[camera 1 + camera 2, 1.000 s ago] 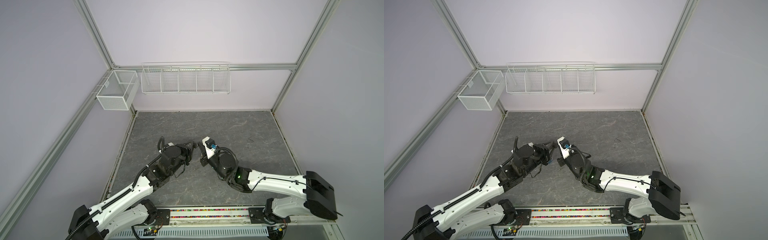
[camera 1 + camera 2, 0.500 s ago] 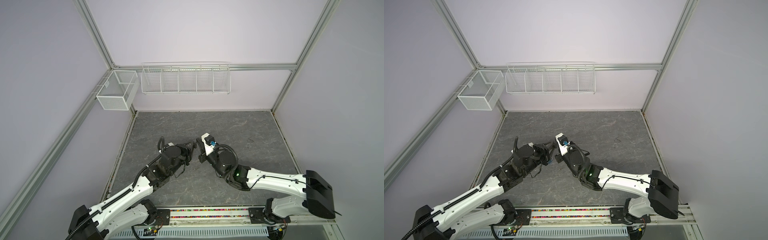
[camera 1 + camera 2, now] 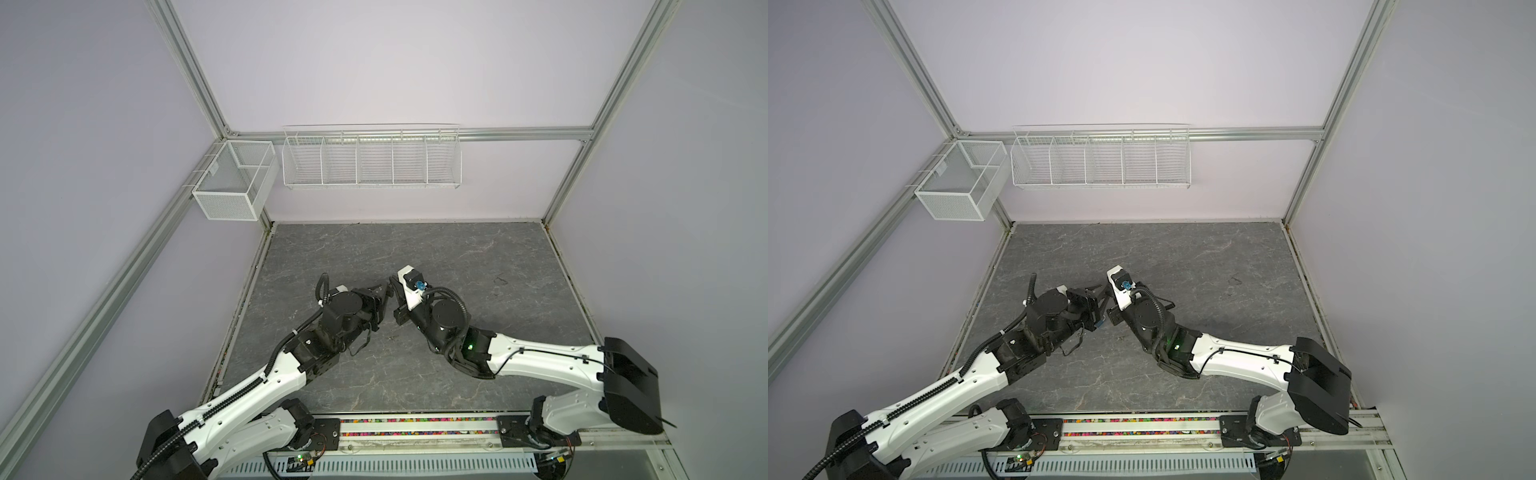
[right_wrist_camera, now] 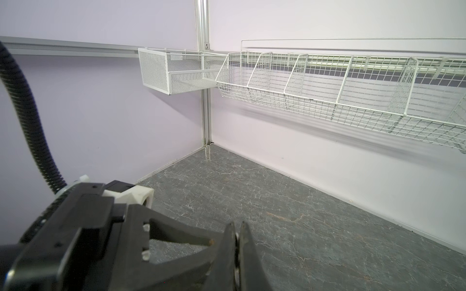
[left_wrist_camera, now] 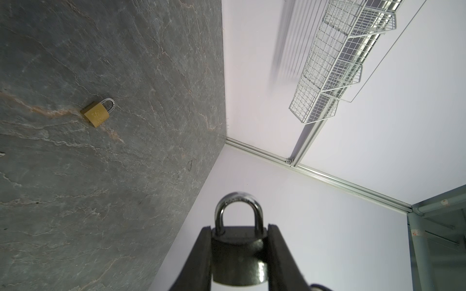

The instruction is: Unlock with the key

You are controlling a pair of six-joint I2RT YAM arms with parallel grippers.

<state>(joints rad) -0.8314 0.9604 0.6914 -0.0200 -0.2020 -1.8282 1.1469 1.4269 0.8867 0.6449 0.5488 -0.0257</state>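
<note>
My left gripper (image 5: 239,228) is shut on a silver padlock (image 5: 238,254), gripping its body on both sides with the closed shackle sticking out past the fingertips. My right gripper (image 4: 237,224) is shut, and a thin sliver of pale metal, the key (image 4: 237,235), shows between its pads. In both top views the two grippers meet tip to tip over the middle of the table, left gripper (image 3: 384,293) and right gripper (image 3: 397,291) almost touching. From above, the arms hide the padlock and the key.
A small brass padlock (image 5: 97,113) lies flat on the grey stone-pattern table (image 3: 457,257). A white wire rack (image 3: 372,160) hangs on the back wall, and a white mesh basket (image 3: 235,183) on the left rail.
My right gripper has moved a little to the left and away, closing in on the left gripper's tips. The left arm has stayed still with the padlock.
</note>
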